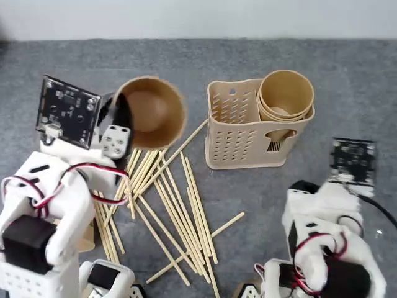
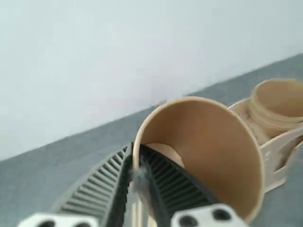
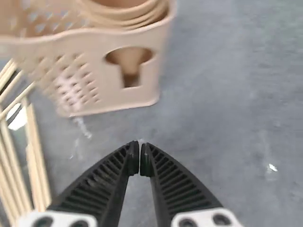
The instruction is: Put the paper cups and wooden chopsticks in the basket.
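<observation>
Pinching the rim of a tan paper cup (image 1: 155,112), our left tool (image 2: 136,155) has one ribbed finger inside the cup wall and one outside, so the cup hangs clear of the grey surface (image 1: 347,74), tipped with its mouth turned up and sideways. It sits to the left of the beige perforated plastic basket (image 1: 239,133), near it but not over it.

We judge the cup to be very light and thin-walled, easy to crush. The rolled rim is its stiffest part, so the hold there looks sound as long as the squeeze stays gentle. A stack of tan paper cups (image 1: 286,93) already fills the basket's right compartment, and we expect this cup to nest into it only if it goes in base first and roughly upright.

Our right tool (image 3: 140,158) is pressed together on nothing, well above the surface in front of the basket.

Pale wooden chopsticks (image 1: 177,205) lie scattered and crossed on the surface between the two arms, none in the basket as far as we can see. We take them to be light, stiff and thin, likely to roll or pivot. A hold near the middle of one lying apart at the pile's edge should balance best. The basket itself looks light and could slide if nudged.
</observation>
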Action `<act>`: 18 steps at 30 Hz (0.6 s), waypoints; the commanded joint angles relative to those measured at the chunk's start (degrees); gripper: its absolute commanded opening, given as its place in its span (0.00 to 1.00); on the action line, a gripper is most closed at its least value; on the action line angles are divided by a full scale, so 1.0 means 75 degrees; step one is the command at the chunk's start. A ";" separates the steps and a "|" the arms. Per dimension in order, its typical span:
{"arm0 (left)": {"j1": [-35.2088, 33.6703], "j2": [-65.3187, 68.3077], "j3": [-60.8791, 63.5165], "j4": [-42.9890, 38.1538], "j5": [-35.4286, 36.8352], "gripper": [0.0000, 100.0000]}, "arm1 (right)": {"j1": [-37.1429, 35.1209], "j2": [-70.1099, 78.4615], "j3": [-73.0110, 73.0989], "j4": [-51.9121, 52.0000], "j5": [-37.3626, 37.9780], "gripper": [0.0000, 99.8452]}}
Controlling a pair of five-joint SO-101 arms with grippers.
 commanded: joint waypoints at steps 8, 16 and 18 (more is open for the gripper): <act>0.1911 0.1008 -0.0322 -0.2403 0.0738 0.01 | 0.1635 -0.0029 -0.0399 -0.0018 -0.0035 0.03; 0.2555 0.2426 -0.0322 -0.4091 0.0738 0.01 | 0.2057 -0.0029 -0.0105 -0.0041 -0.0023 0.04; 0.2743 0.2649 -0.0322 -0.4489 0.0738 0.01 | 0.2057 -0.0029 0.0176 -0.0229 -0.0023 0.03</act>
